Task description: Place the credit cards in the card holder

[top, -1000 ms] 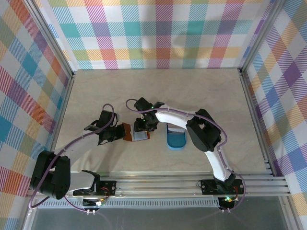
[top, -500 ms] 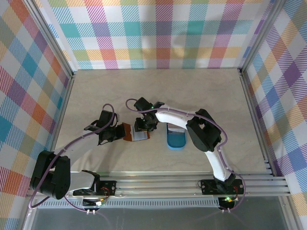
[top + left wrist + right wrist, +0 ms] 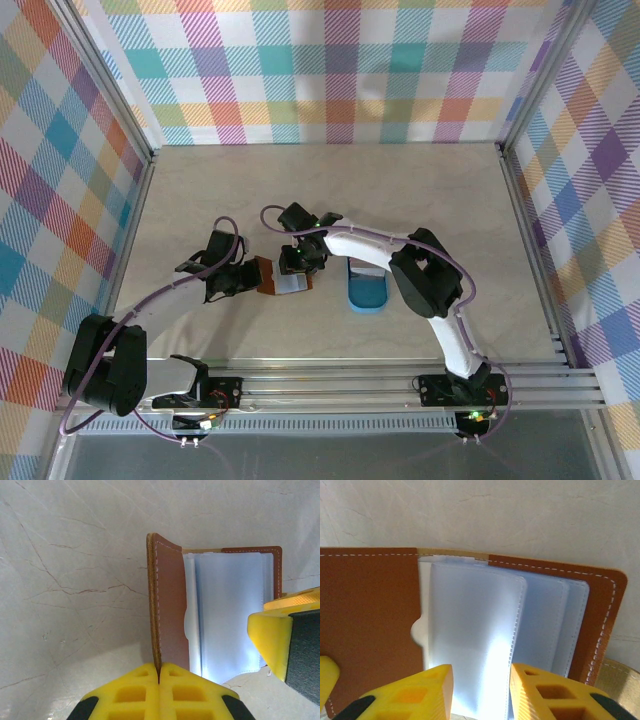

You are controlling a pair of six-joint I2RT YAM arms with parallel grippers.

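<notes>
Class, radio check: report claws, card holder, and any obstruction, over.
Left claw shut on card holder cover, propping it open. Right claw open over the clear sleeves. Blue tray stands apart, nothing blocking.

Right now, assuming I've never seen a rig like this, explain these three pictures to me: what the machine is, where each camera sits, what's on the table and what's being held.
The machine is two robot arms bolted at the near edge of a table, each ending in a two-finger gripper. The overhead picture looks down from above and behind them. In it the left gripper and the right gripper meet at a small brown card holder, and a blue tray lies just to its right. The other two pictures come from cameras on the wrists, which is why yellow fingers show at the bottom of each. The left gripper pinches the holder's leather cover and stands it upright. The right gripper's fingers are apart, poised over the clear sleeves inside the open holder.
</notes>
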